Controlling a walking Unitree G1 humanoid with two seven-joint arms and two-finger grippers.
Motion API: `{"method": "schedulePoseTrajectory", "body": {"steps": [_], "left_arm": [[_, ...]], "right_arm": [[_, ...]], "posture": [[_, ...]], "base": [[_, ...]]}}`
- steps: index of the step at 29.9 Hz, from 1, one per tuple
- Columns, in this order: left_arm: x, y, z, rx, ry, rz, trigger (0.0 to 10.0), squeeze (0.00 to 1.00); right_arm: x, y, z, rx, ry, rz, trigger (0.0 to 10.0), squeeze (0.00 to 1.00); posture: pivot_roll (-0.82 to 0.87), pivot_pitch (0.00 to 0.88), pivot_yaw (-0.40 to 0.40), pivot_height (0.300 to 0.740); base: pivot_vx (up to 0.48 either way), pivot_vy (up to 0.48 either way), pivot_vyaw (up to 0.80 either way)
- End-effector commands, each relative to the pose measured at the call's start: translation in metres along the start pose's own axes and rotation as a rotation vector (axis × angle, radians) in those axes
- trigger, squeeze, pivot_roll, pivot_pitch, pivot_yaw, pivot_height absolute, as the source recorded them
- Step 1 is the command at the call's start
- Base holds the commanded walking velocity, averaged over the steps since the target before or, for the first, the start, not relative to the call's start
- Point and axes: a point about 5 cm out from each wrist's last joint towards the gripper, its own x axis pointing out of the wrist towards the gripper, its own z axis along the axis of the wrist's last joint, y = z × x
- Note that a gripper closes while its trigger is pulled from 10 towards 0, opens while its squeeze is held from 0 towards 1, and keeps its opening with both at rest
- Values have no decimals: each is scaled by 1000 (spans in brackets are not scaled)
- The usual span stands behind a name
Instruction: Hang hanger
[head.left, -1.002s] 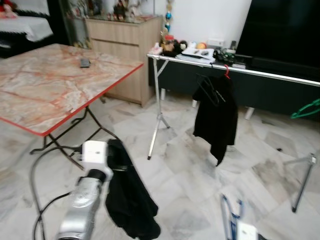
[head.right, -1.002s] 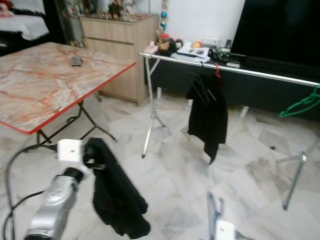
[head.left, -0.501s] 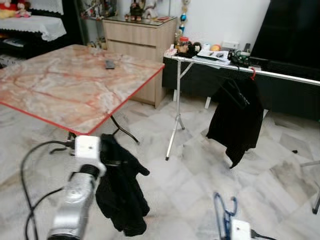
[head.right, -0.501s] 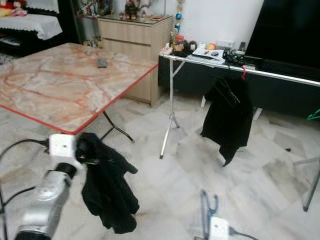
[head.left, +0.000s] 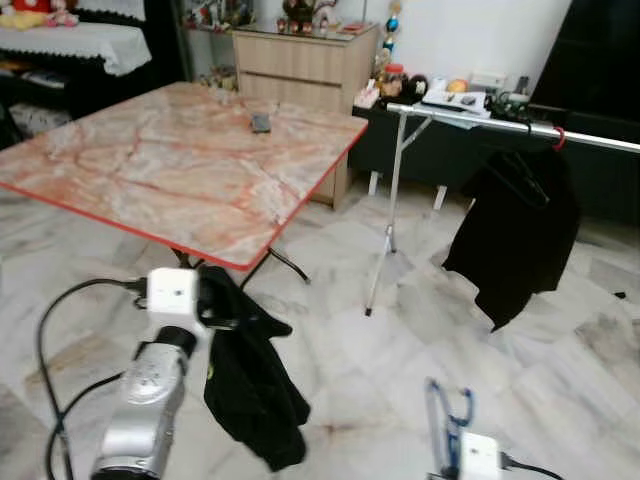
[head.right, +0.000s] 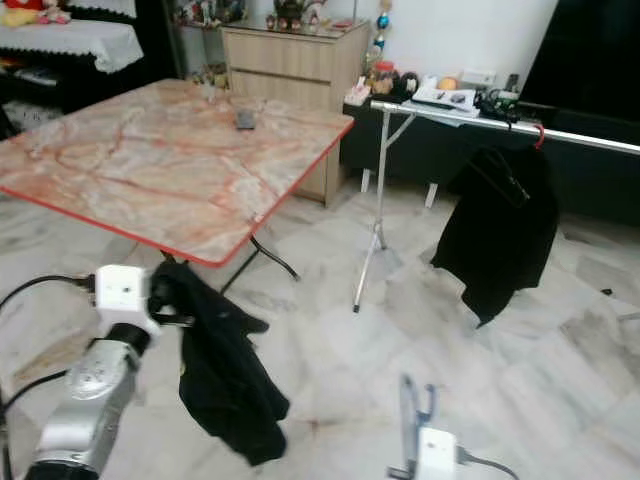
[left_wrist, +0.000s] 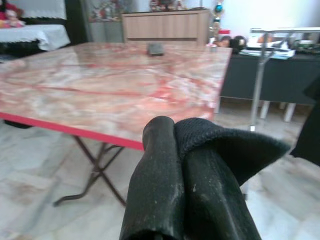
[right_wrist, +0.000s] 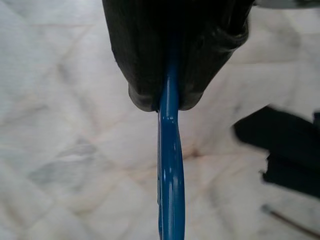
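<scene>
My left gripper is shut on a black garment that hangs from it toward the floor, just in front of the marble table's red edge. In the left wrist view the fingers pinch the black cloth. My right gripper is shut on a blue hanger; the blue hanger sticks up at the bottom of the left eye view. A silver clothes rail stands at the right, with a second black garment hanging on it from a red hook.
A marble-topped folding table with a red rim stands at my left, a small dark object on it. A wooden cabinet is behind it. A dark low unit with clutter runs behind the rail. Open marble floor lies ahead.
The whole view has swung to the left: the rail and its hung garment slid rightward, and the table now takes up more of the picture. Both grippers keep their hold.
</scene>
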Motion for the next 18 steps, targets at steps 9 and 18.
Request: {"method": "schedulePoseTrajectory", "body": {"steps": [9,18], "left_arm": [[6,-9,12,-3,-45,-27,10000,0],[6,-12,12,-8,-43,-32,10000,0]], "right_arm": [[-1,-12,1,9,-4,-33,10000,0],[0,-12,0,28,3,-40,10000,0]], "posture": [[57,15,2,740],[61,23,2,740]], "base": [[0,480,0],[0,480,-267]]}}
